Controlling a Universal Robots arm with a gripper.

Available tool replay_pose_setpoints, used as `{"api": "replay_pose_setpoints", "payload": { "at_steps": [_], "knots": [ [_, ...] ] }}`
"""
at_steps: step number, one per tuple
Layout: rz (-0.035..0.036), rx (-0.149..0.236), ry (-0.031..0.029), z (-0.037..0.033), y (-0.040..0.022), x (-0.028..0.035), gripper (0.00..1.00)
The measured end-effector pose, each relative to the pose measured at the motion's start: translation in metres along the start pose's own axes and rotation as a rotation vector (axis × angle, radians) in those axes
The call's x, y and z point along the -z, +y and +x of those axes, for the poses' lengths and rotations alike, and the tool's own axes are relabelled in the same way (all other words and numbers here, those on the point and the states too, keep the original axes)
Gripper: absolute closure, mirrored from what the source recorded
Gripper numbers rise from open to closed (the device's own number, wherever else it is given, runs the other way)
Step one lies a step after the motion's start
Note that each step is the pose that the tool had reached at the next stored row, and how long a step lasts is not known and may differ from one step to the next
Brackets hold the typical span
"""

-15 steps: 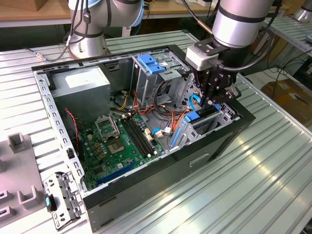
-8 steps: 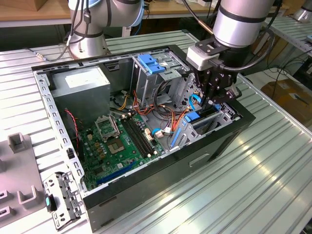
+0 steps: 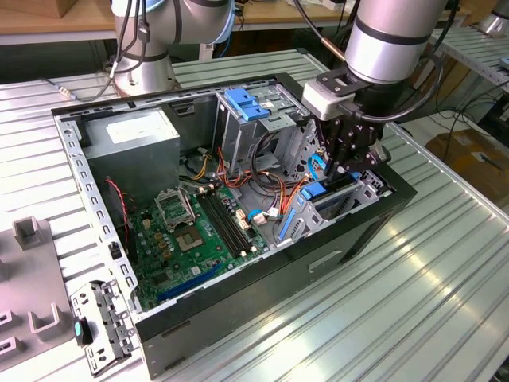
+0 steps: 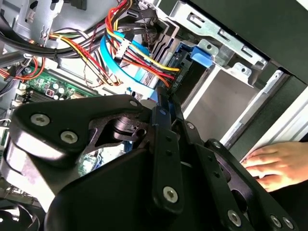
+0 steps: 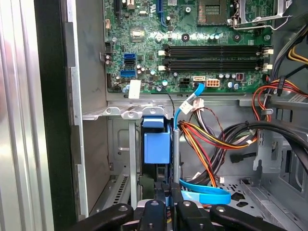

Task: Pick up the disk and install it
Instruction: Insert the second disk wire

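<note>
In the exterior view, the black claw (image 3: 343,163) hangs inside the open black computer case (image 3: 350,231) on the ribbed metal tabletop (image 3: 413,310), directly over the grey hard disk with blue plastic rails (image 3: 314,208), which stands on edge in the drive bay. In the second wrist view, a person's hand (image 4: 274,163) rests beside the case. In the first wrist view, the claw's fingers (image 5: 159,195) sit nearly together, pinching the disk's (image 5: 157,147) upper edge, beside the green motherboard (image 5: 192,43).
</note>
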State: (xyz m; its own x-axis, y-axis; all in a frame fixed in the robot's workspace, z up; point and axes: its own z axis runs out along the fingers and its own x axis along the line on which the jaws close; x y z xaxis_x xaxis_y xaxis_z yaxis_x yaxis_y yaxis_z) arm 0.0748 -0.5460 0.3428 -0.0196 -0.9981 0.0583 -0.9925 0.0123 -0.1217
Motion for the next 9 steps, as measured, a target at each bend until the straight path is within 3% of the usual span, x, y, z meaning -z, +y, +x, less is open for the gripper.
{"api": "replay_pose_setpoints", "payload": {
  "at_steps": [5, 9],
  "knots": [
    [-0.0004, -0.002, -0.0136, 0.0, 0.0004, -0.0032, 0.84],
    [-0.0003, -0.002, -0.0143, -0.0001, 0.0004, -0.0037, 0.84]
  ]
}}
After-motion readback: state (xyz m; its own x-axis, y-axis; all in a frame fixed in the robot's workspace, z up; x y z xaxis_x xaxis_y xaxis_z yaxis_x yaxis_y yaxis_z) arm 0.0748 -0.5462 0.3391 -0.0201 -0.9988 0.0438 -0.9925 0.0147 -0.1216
